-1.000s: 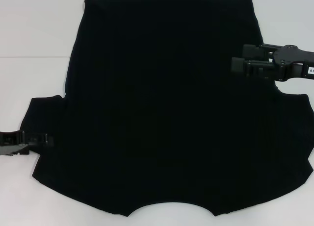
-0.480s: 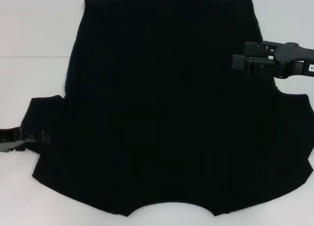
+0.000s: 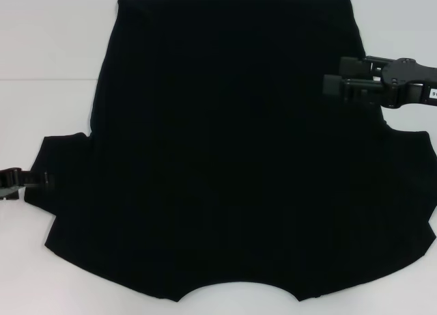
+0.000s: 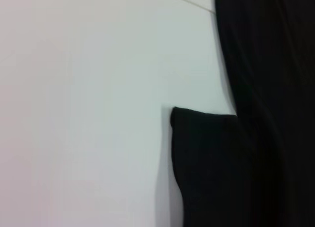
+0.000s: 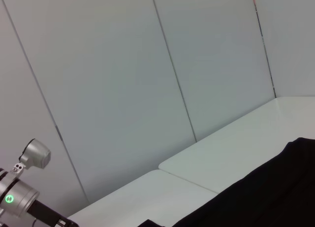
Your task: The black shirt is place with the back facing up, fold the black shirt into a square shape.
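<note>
At the outer edge of the shirt's left sleeve, the left gripper [image 3: 33, 180] sits low on the white table [image 3: 48, 69]; its fingers are open. The right gripper [image 3: 332, 87] hovers over the black shirt [image 3: 225, 158], fingers apart. The shirt lies flat, collar nearest the robot.
</note>
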`<state>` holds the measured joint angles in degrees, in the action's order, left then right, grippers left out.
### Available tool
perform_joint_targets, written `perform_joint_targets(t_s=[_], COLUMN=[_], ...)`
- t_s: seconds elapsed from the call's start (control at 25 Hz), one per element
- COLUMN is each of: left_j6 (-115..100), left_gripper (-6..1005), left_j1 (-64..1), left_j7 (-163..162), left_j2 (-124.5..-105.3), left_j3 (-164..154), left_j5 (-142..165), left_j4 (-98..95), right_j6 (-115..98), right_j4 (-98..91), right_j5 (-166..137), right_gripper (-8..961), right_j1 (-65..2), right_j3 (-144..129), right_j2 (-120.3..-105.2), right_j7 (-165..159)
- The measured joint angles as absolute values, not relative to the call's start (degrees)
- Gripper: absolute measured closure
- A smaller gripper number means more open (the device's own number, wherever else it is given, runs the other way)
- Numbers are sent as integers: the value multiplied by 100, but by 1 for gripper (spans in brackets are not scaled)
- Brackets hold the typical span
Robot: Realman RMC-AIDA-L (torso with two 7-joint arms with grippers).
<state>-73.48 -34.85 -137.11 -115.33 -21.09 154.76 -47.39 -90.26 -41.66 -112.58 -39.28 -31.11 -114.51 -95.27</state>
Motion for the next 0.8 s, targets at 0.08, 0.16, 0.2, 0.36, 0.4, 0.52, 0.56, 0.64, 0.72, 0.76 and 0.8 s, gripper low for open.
perform_joint_targets(t_s=[0.08,0.16,0.2,0.36,0.4,0.52,0.56,0.64,0.72,0.76,0.8], left_j6=[-7307,-7271,-7255,-7172,-7155,-7132,-7130,-7128,-7132,-7143,-7157], left_gripper=[118,119,119,120,120,121,121,122,122,122,123], left_j1=[-3479,-3474,-3473,-3494,-3500,-3513,-3516,-3521,-3523,-3526,-3528], left_j7=[-13711,-13711,-13711,-13702,-13694,-13677,-13675,-13673,-13669,-13665,-13661], left_j2=[-11540,-11549,-11552,-11558,-11558,-11558,-11558,-11558,-11558,-11558,-11558], left_j3=[-2110,-2109,-2109,-2110,-2110,-2110,-2113,-2117,-2118,-2119,-2126], left_j5=[15477,15478,15478,15478,15478,15475,15467,15457,15457,15456,15455], left_j4=[-4735,-4729,-4724,-4617,-4599,-4561,-4561,-4561,-4561,-4562,-4561], right_j6=[-9026,-9026,-9026,-9018,-9015,-9007,-9006,-8994,-8986,-8983,-8982], right_j4=[-4166,-4166,-4166,-4166,-4166,-4166,-4166,-4166,-4166,-4166,-4166], right_j5=[-11256,-11252,-11252,-11249,-11249,-11247,-11245,-11242,-11241,-11241,-11240], right_gripper=[116,116,116,116,116,116,116,116,116,116,116], right_j1=[-3929,-3929,-3929,-3938,-3939,-3939,-3939,-3939,-3938,-3937,-3937], right_j3=[-3111,-3111,-3111,-3111,-3111,-3111,-3111,-3111,-3111,-3111,-3111], right_j2=[-11451,-11451,-11451,-11454,-11456,-11458,-11459,-11460,-11460,-11460,-11460], right_j7=[-9527,-9527,-9527,-9527,-9527,-9529,-9530,-9533,-9534,-9534,-9535])
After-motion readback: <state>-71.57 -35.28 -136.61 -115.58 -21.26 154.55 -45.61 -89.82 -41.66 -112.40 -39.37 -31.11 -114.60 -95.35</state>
